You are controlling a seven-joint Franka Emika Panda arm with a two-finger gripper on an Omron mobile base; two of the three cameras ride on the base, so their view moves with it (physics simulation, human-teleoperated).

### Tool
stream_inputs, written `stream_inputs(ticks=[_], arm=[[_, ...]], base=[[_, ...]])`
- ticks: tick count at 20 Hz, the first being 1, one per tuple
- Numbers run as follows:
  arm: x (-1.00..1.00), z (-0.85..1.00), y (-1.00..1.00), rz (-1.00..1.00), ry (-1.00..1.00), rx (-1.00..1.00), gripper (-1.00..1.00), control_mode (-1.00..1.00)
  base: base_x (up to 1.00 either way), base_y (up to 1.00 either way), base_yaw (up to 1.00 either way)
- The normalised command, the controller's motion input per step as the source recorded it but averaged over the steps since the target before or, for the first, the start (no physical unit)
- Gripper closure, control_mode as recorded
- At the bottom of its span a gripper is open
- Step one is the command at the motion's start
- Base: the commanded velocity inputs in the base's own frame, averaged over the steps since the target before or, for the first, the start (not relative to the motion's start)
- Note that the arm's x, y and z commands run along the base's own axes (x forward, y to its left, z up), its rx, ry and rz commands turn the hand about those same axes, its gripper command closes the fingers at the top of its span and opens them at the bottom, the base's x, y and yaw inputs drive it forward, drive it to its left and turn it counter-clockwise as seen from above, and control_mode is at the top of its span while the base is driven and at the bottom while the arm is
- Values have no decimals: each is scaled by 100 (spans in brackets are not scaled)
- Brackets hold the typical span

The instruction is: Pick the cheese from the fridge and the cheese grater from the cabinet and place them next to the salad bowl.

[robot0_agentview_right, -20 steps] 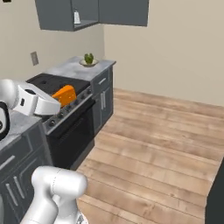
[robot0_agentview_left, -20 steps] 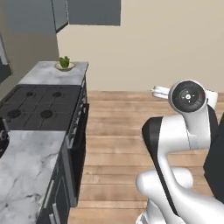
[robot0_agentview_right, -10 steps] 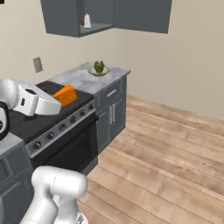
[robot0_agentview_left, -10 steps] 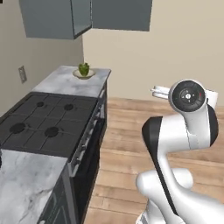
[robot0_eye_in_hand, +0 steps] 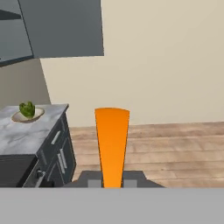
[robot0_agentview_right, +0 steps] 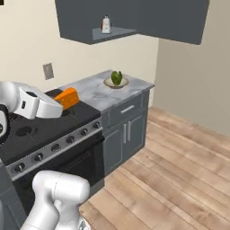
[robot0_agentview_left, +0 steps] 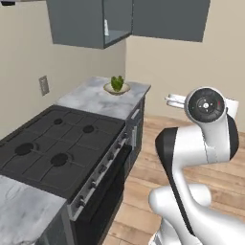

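With the tool [robot0_agentview_right: 63, 102] at left of frame pinching the cheese [robot0_agentview_right: 67, 97] narrowly, a jolt could drop it short of the salad bowl [robot0_agentview_right: 116, 82] at upper centre.

- The cheese [robot0_agentview_right: 67, 97] looked smooth and matt, an even orange with no shine.
- The counter [robot0_agentview_left: 95, 98] had a grey-white marbled stone look with a faint sheen.
- The stove top [robot0_agentview_left: 52, 153] was dark, matt metal.
- The floor [robot0_agentview_right: 179, 179] was light wood planks, visibly grained.
- The cabinet [robot0_agentview_right: 152, 18] was flat, matt grey-blue.
- The salad bowl [robot0_agentview_right: 116, 82] looked smooth and tan.
- The cheese grater [robot0_agentview_right: 106, 24] looked pale and silvery.
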Motion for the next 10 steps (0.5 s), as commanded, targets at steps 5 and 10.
stream_inputs(ticks=[5, 10], arm=[[0, 0, 0, 0, 0, 0, 100, 100], [0, 0, 0, 0, 0, 0, 100, 100]], base=[[45, -48, 47], [42, -49, 48]])
